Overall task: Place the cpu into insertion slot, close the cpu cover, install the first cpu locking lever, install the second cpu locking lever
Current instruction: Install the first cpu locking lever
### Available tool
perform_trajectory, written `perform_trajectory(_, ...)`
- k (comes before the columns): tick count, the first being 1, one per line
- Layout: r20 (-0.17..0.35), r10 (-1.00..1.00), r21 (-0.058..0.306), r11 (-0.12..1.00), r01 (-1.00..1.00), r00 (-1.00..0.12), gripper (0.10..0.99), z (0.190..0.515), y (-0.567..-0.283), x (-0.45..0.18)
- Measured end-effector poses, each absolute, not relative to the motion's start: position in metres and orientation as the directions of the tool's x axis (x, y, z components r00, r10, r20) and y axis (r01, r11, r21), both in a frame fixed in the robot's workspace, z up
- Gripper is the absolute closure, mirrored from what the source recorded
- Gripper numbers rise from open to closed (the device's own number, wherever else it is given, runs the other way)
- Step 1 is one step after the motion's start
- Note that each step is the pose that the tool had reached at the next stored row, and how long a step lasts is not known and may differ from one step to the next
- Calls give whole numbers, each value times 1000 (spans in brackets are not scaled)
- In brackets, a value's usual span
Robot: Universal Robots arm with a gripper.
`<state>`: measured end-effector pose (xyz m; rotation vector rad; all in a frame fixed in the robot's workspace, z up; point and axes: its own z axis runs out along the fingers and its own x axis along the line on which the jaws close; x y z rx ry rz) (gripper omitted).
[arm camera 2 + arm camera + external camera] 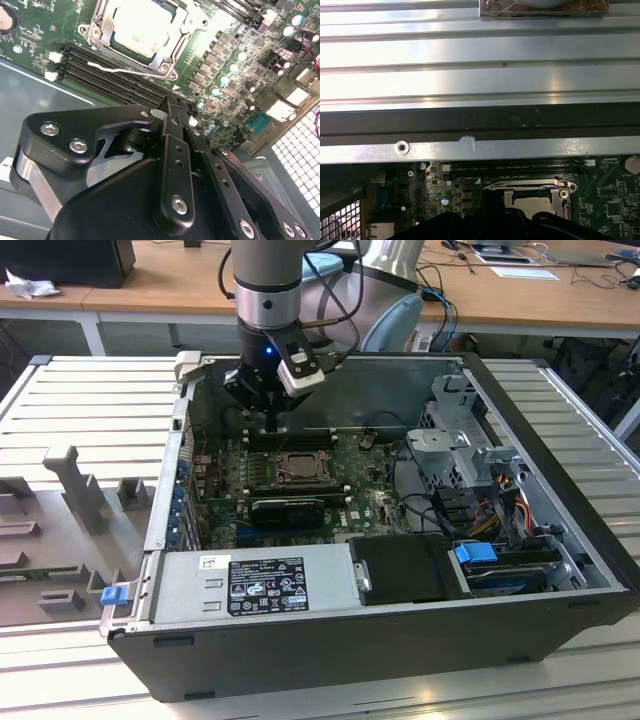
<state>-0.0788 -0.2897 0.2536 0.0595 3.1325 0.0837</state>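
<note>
The cpu [141, 26] sits in the insertion slot [100, 37] under the closed cpu cover [172, 47]; the gripper [172, 112] hovers beside it, fingers clenched, empty.

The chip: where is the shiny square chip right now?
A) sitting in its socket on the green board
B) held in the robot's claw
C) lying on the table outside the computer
A: in the second wrist view the chip sits in its socket on the green board, with a silver frame round it.
</note>
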Motion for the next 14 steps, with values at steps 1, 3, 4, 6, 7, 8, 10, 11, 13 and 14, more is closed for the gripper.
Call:
perform_trajectory(1,-6,38,54,998,38,-999,980,254,-290,-78)
perform_trajectory(3,-6,38,54,998,38,-999,980,254,-290,-78)
perform_trajectory(4,-6,38,54,998,38,-999,980,254,-290,-77)
perform_trajectory(6,-6,38,54,998,38,-999,980,254,-290,-77)
perform_trajectory(7,-6,38,54,998,38,-999,980,254,-290,-76)
perform_trajectory(8,-6,38,54,998,38,-999,980,254,-290,-76)
perform_trajectory(10,-6,38,54,998,38,-999,980,254,-290,-75)
perform_trajectory(11,-7,38,54,998,38,-999,980,253,-290,-75)
perform_trajectory(13,-7,38,54,998,38,-999,980,252,-290,-73)
perform_trajectory(14,-7,38,54,998,38,-999,980,251,-290,-72)
